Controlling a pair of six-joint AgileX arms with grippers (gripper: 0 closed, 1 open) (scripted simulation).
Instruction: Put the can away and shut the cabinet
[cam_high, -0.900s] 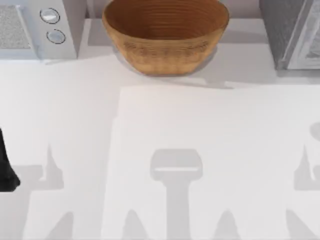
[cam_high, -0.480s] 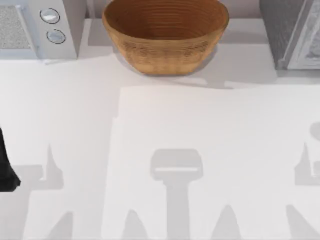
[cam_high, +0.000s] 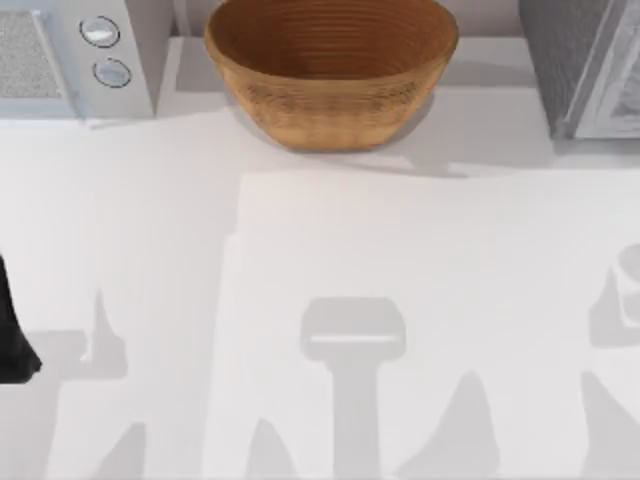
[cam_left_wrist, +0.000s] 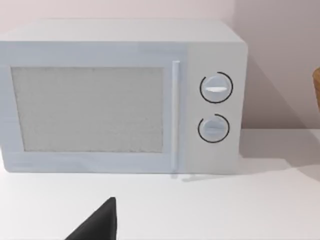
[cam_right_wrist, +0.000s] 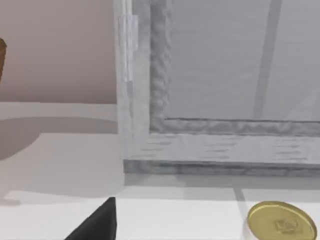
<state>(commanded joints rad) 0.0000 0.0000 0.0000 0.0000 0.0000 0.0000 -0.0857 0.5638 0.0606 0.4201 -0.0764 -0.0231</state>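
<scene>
Gold is the colour that gives the can (cam_right_wrist: 278, 221) away: its round lid shows in the right wrist view, standing upright on the white bench (cam_high: 330, 250), so its long axis runs vertically. From that camera it lies ahead of the right arm's jaws and off to one side, just in front of the grey cabinet (cam_right_wrist: 220, 85). In the top view a pale rounded edge at the far right border (cam_high: 630, 275) may be the same can, though that is too faint to be sure. By this reading the right arm is much the nearer one, and the coming grasp should fall to it.

One dark fingertip (cam_right_wrist: 97, 222) of the right gripper shows in its own view; the second finger is out of frame, so I cannot tell whether the jaws are apart or together. The same holds on the left, where a single dark fingertip (cam_left_wrist: 97, 222) faces the white microwave (cam_left_wrist: 120, 95) across bare bench, with part of the left arm (cam_high: 12, 335) at the top view's left edge.

A woven wicker basket (cam_high: 330, 70) sits at the back centre, well apart from the can and not in the way. The cabinet's front frame stands close behind the can, so an approach from the near side looks cleanest.
</scene>
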